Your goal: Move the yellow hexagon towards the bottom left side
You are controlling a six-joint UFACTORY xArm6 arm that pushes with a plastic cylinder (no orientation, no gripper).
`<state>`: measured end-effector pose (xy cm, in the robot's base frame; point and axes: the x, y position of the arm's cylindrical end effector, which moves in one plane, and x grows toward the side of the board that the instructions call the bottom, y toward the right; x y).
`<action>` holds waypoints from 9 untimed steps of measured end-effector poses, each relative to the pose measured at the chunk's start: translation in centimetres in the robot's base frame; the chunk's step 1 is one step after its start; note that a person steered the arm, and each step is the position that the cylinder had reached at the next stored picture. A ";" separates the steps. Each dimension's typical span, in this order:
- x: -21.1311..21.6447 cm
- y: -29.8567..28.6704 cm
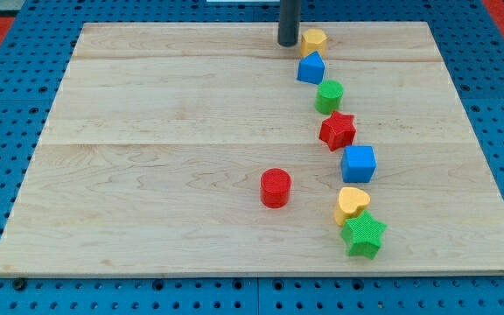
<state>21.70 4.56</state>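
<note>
Although my tip [288, 44] sits near the view's top edge of the tabletop [147, 175], it is just beside the yellow hexagon [313, 39], on that block's left, and I cannot tell whether the two touch. There is no gripper on this arm, only the rod, so nothing is held. The yellow hexagon heads a curving line of blocks: the blue triangular block [311, 68] lies just below it, then the green cylinder [329, 96], the red star [338, 130], the blue cube [358, 164], the yellow heart [352, 204] and the green star [363, 234]. A red cylinder [276, 188] stands apart, left of that line.

The risk, as I judge it, is my side: pushing from the left would drive the yellow hexagon rightward, away from the goal. I would need to circle to its upper right first. A push then angled too steeply downward could catch the blue triangular block and drag it along, and farther on the red cylinder may lie near the path.
</note>
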 end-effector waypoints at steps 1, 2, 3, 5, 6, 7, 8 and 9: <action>-1.9 1.4; -1.2 3.7; 0.2 3.3; 2.2 2.8; 3.3 2.5; 4.9 2.2; 5.9 1.2; 7.5 0.5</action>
<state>29.22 5.02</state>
